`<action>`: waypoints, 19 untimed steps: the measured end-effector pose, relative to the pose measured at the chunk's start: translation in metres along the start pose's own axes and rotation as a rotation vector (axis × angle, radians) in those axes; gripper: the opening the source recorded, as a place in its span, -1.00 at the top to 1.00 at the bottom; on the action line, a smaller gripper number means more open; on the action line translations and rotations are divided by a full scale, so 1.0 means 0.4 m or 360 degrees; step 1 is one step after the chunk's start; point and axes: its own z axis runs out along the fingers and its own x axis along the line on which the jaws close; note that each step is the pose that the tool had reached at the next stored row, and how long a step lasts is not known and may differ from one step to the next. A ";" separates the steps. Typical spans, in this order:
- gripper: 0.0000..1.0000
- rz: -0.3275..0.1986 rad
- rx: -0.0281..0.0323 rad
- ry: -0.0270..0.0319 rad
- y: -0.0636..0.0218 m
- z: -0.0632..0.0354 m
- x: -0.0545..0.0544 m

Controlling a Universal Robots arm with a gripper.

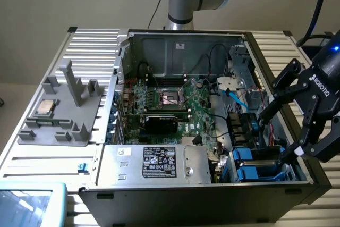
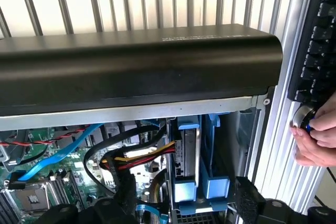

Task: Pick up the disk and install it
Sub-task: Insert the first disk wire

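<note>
On the exterior view's left, your grey fixture tray (image 1: pixel 61 123) holds a square CPU chip (image 1: pixel 45 108). At centre, the open computer case (image 1: pixel 175 41) shows the silver power supply (image 1: pixel 154 164), its black label too small to read. On the right, "ROBOTIQ" is printed on the gripper (image 1: pixel 287 118), jaws spread, gripping nothing. The disk (image 1: pixel 255 163) stands on edge in the corner bay (image 2: pixel 195 153), blue tabs up, close beside the case wall.

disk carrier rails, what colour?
Bright blue. The disk sits in the case's drive bay; clearest in the wrist view.
</note>
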 end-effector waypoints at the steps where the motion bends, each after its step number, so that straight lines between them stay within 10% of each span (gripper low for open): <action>1: -0.66 0.0000 0.00000 -0.00001 0.000 0.000 0.000; 12: -0.80 0.0000 -0.00001 -0.00007 -0.008 0.004 -0.011; 19: -0.80 0.0000 -0.00001 -0.00009 -0.031 -0.042 -0.018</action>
